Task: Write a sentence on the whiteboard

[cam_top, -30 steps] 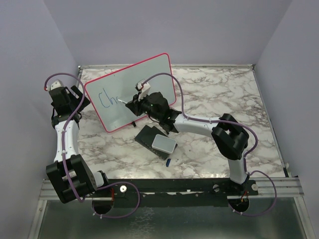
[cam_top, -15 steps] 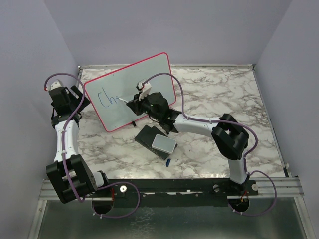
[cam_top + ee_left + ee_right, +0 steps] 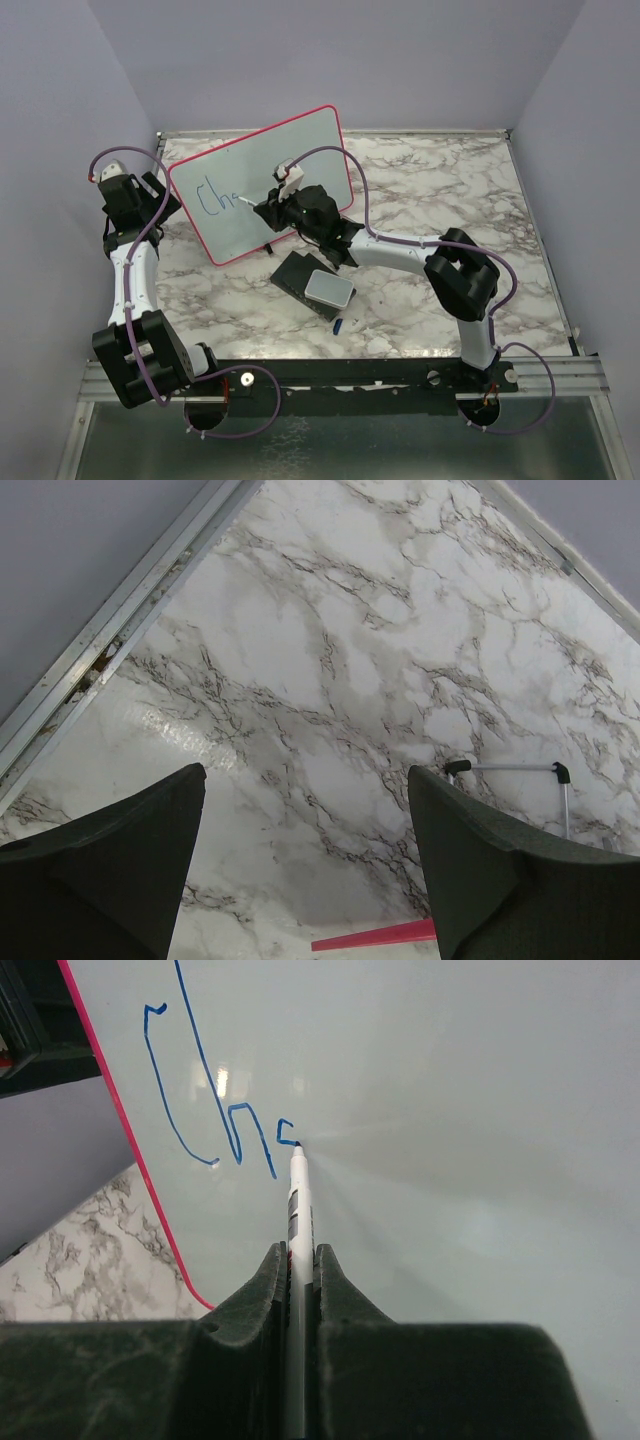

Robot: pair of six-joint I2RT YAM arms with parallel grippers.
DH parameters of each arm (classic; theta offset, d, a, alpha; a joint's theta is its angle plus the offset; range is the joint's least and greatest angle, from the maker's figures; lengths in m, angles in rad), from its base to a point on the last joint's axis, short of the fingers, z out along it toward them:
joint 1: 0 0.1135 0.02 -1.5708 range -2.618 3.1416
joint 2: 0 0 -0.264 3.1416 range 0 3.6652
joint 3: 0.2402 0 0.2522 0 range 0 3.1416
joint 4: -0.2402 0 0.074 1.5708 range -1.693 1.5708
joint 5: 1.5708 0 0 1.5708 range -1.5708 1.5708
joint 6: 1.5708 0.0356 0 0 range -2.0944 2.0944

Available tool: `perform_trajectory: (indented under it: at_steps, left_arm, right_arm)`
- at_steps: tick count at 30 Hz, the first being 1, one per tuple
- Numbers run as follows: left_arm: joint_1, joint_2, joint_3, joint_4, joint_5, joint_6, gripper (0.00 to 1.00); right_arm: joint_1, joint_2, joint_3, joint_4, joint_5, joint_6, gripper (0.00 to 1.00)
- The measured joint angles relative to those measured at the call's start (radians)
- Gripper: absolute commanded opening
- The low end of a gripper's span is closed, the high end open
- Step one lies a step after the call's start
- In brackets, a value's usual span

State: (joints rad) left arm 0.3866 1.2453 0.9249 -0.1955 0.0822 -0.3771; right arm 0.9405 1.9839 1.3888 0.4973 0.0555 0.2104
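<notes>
The whiteboard (image 3: 300, 150), white with a red-pink frame, stands tilted at the back left of the marble table. Of the sentence (image 3: 212, 198) only blue letters "Ch" and a small started stroke (image 3: 200, 1110) show. My right gripper (image 3: 268, 210) (image 3: 298, 1252) is shut on a white marker (image 3: 300, 1210), whose tip touches the board (image 3: 450, 1110) at the end of the blue stroke. My left gripper (image 3: 160, 195) (image 3: 305, 772) is open and holds nothing. It hangs at the board's left edge, with the red frame (image 3: 370, 937) just below it.
A dark block (image 3: 298, 272) with a grey-white eraser pad (image 3: 328, 288) lies in front of the board. A small blue cap (image 3: 339, 324) lies nearer the arms. Lilac walls close in the table on three sides. The board's wire stand with black feet (image 3: 505, 768) rests behind it.
The marker tip has crept slightly along the board, adding a small stroke after "Ch". The left arm has not moved.
</notes>
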Motion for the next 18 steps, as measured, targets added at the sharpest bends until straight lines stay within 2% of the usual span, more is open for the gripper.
perform_trajectory:
  at_steps: [18]
  left_arm:
    - [0.000,0.000,0.000,0.000,0.001,0.000,0.83]
  right_arm:
    - [0.000,-0.002,0.000,0.008,0.000,-0.002,0.01]
